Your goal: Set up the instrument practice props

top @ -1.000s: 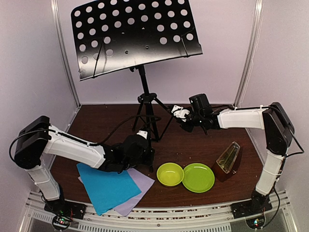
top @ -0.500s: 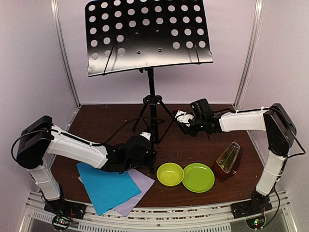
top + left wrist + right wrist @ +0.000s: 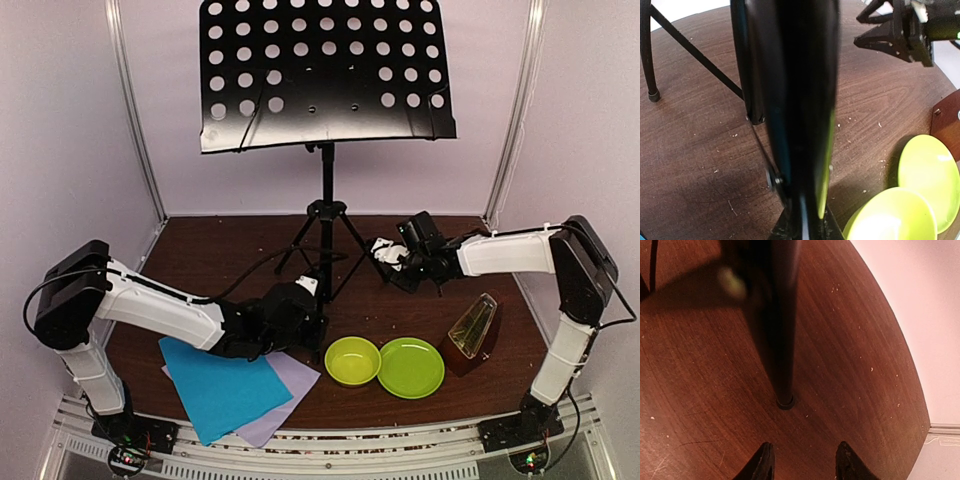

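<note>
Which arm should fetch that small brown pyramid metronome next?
Probably right: the right gripper is open, with the small brown pyramid metronome on its side. The left gripper holds the black perforated-metal music stand.

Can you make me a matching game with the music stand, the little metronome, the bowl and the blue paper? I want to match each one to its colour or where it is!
Things:
1. music stand
2. metronome
3. bowl
4. blue paper

Clues:
A. lime green, beside the plate
B. lying on the lilac paper, front left
C. black with round holes, standing at the back
D. brown, farthest right

Pairs: 1-C, 2-D, 3-A, 4-B
</note>
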`<state>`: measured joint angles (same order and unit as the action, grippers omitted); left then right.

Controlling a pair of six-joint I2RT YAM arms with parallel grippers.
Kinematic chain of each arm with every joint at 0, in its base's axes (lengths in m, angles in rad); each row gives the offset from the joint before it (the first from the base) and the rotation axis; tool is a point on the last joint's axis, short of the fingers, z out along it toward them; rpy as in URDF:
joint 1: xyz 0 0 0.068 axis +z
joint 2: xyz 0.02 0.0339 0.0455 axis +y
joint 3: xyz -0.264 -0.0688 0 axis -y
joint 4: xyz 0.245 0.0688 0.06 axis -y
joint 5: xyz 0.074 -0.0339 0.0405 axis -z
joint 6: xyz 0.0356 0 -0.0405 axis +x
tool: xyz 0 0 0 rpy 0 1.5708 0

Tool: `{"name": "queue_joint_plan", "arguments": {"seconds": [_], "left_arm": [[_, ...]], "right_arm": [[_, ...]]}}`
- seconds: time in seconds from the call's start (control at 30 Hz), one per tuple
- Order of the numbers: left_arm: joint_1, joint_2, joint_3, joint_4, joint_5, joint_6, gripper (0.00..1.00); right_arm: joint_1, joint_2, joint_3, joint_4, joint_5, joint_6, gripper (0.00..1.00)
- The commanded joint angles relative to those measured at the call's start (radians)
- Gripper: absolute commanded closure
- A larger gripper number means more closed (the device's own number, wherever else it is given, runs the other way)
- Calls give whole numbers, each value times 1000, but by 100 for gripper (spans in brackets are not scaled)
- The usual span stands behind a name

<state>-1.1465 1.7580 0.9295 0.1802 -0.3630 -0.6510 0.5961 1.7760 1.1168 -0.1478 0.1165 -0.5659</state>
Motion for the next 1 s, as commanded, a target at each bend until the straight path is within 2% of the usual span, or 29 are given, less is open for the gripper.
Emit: {"name": "queue_joint_plan", "arguments": {"seconds": [0.0,0.2,0.33,0.6,0.77,0.97], "left_arm": [[-30,-7,-35,-67,96,92,98],[-26,-5,-27,-96,112,168,100],[-11,-13,-40,-95,124,182,100],[26,-35,-61,-102,129,198,98],[39,-81,-83,-99,133,234,72],[40,-175,-92,-107,152,272,33]], "right_arm": [[14,-92,-19,6,-14,41,54],[14,-134,-37,38,-124,44,43],[14,-105,-39,45,-188,22,42],[20,-86,3,-20,-207,13,41],[21,-139,-13,-12,-172,53,40],[27,-225,-42,-6,-144,158,39]]}}
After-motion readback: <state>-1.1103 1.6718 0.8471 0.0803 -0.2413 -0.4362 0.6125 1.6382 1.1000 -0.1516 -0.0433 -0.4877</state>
